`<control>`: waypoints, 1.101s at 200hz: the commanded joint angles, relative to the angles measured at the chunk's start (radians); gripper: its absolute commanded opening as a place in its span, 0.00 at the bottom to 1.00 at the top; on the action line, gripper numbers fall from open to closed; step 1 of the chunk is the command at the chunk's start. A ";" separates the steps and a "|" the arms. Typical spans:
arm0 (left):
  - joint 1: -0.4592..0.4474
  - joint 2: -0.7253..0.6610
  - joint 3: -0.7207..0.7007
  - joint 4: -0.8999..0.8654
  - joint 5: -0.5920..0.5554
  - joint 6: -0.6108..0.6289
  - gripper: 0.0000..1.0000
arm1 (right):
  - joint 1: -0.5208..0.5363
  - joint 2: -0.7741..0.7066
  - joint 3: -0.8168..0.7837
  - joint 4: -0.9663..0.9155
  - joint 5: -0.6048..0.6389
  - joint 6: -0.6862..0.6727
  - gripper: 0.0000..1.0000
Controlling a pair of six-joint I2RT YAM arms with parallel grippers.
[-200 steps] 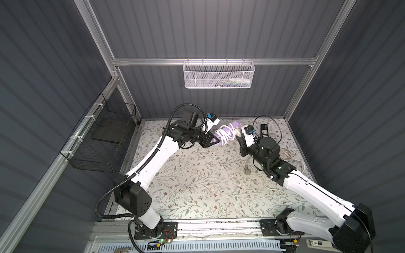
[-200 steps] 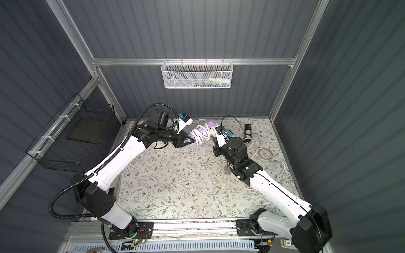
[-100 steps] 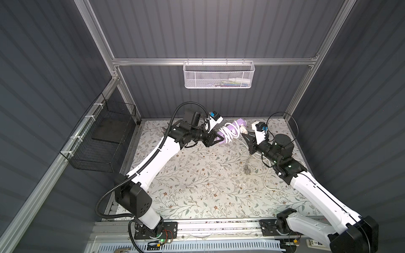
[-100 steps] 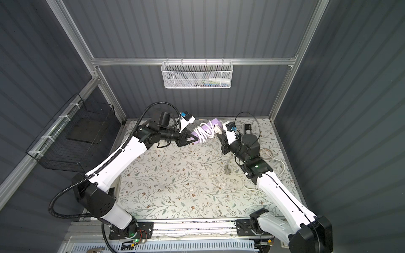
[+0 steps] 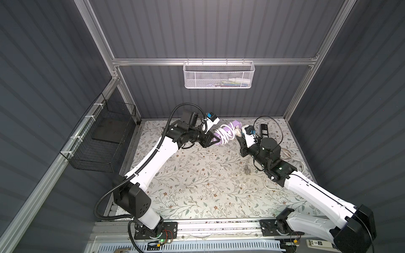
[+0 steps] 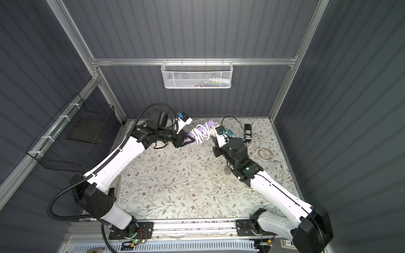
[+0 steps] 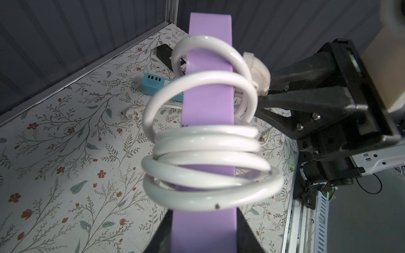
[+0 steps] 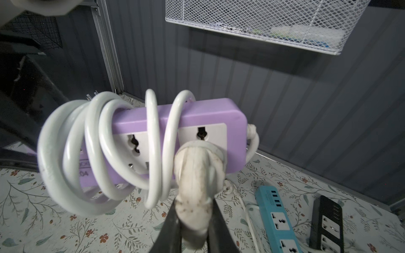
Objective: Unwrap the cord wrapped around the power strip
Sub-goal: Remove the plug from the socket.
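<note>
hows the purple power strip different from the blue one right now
The purple power strip is held off the table in the left gripper; the blue power strip lies flat on it. The purple one has its white cord coiled round it, plug in the right gripper; no cord is seen round the blue one. Both have white socket faces.

Dark ribbed walls (image 5: 219, 28) and an aluminium frame (image 5: 153, 62) enclose a floral table cover (image 5: 197, 188), with a white mesh basket (image 5: 197, 76) (on the back rail) and a black wire basket (image 5: 94, 163).

Glossy white cord (image 7: 206, 140), matt purple plastic power strip (image 7: 208, 98) (smooth)
</note>
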 commanded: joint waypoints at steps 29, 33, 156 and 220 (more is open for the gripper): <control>0.010 -0.017 0.010 0.162 -0.077 -0.038 0.00 | -0.087 -0.084 -0.016 0.016 -0.302 0.059 0.00; 0.011 -0.016 0.011 0.162 -0.075 -0.037 0.00 | -0.110 -0.091 -0.017 0.015 -0.325 0.068 0.00; 0.011 -0.023 0.011 0.179 -0.073 -0.052 0.00 | -0.054 -0.059 0.007 0.003 -0.328 0.060 0.00; 0.011 -0.036 0.006 0.170 -0.089 -0.043 0.00 | 0.002 -0.033 -0.002 0.039 -0.258 0.054 0.00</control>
